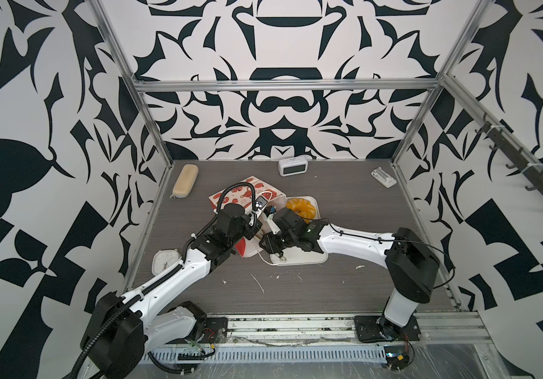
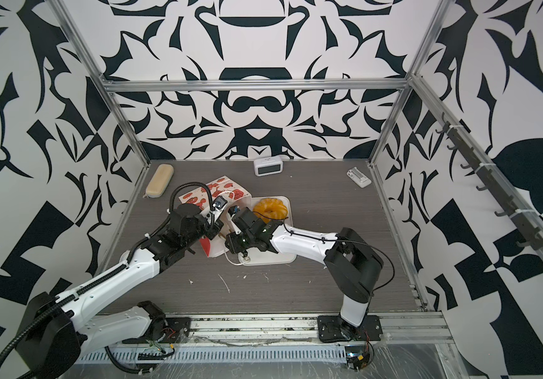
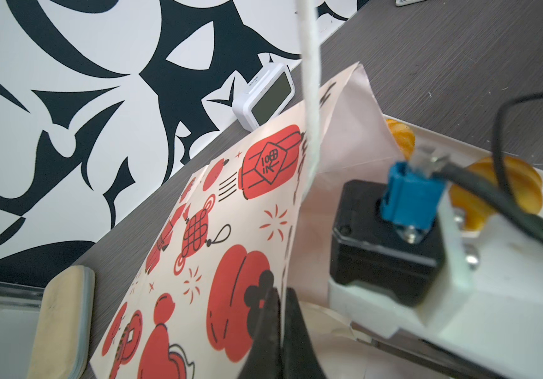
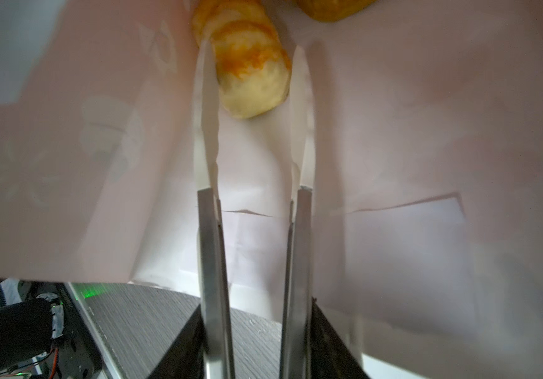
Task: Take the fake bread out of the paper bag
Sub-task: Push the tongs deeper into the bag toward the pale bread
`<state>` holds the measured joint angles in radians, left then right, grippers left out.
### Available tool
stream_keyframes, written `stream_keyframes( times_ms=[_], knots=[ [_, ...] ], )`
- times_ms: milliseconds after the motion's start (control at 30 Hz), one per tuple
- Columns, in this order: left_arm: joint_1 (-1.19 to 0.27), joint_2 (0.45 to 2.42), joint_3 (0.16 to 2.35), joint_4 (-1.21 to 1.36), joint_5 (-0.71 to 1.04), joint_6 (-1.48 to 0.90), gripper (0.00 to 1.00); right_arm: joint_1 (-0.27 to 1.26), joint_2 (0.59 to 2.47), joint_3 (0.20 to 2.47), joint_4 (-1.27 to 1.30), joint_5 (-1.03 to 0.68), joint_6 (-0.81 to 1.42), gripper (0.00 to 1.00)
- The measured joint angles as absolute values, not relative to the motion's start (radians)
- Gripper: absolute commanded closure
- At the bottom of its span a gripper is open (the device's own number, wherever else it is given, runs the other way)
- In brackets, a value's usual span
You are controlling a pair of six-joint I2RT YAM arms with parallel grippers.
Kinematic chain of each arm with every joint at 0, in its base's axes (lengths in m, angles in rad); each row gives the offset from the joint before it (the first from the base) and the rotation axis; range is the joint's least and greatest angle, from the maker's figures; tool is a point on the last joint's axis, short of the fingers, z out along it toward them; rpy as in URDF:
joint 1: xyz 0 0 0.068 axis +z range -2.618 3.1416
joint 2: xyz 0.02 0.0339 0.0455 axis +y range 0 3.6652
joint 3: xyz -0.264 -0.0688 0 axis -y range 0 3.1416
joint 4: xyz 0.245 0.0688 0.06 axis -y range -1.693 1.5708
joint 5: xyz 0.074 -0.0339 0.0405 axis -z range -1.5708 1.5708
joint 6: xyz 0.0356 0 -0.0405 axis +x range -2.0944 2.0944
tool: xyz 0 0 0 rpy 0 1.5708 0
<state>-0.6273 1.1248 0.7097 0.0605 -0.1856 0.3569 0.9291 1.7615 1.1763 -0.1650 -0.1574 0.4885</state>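
The paper bag (image 1: 244, 193) (image 2: 221, 190) lies on its side left of the white tray (image 1: 309, 259), its red-printed wall (image 3: 230, 213) lifted. My left gripper (image 3: 281, 315) is shut on the edge of that wall, one black finger on each side. My right gripper (image 4: 251, 49) reaches deep into the bag's white inside. Its long metal fingers (image 4: 209, 229) stand open on either side of the end of a golden fake bread roll (image 4: 250, 75). Another piece (image 4: 332, 8) lies further in. A ring loaf (image 1: 299, 207) (image 2: 268, 208) (image 3: 506, 187) rests at the tray's far end.
A beige oblong case (image 1: 185, 180) lies at the back left. A white digital clock (image 1: 293, 166) stands at the back wall, a small white part (image 1: 383, 177) lies at the back right, and a white dial clock (image 1: 162, 261) sits under my left arm. A white cord handle (image 3: 309, 82) hangs across the left wrist view.
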Motion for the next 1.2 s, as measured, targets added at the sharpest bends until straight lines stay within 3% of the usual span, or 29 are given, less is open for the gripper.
stream_keyframes(
  times_ms=[333,633,800,967,1100,1200],
  knots=[
    [-0.627,1.125,0.692,0.063,-0.181,0.356,1.00,0.929,1.828,1.220,-0.181,-0.176,0.498,0.61],
    [-0.627,1.125,0.691,0.064,-0.181,0.356,1.00,0.929,1.831,1.210,-0.182,-0.191,0.515,0.83],
    [-0.627,1.124,0.691,0.065,-0.181,0.356,1.00,0.927,1.793,1.177,-0.183,-0.186,0.517,0.88],
    [-0.627,1.121,0.691,0.065,-0.182,0.356,1.00,0.927,1.721,1.143,-0.183,-0.170,0.514,0.88],
    [-0.627,1.120,0.691,0.066,-0.182,0.356,1.00,0.927,1.669,1.124,-0.197,-0.149,0.472,0.68],
    [-0.627,1.120,0.691,0.066,-0.182,0.356,1.00,0.927,1.657,1.124,-0.224,-0.117,0.412,0.61]
  ],
)
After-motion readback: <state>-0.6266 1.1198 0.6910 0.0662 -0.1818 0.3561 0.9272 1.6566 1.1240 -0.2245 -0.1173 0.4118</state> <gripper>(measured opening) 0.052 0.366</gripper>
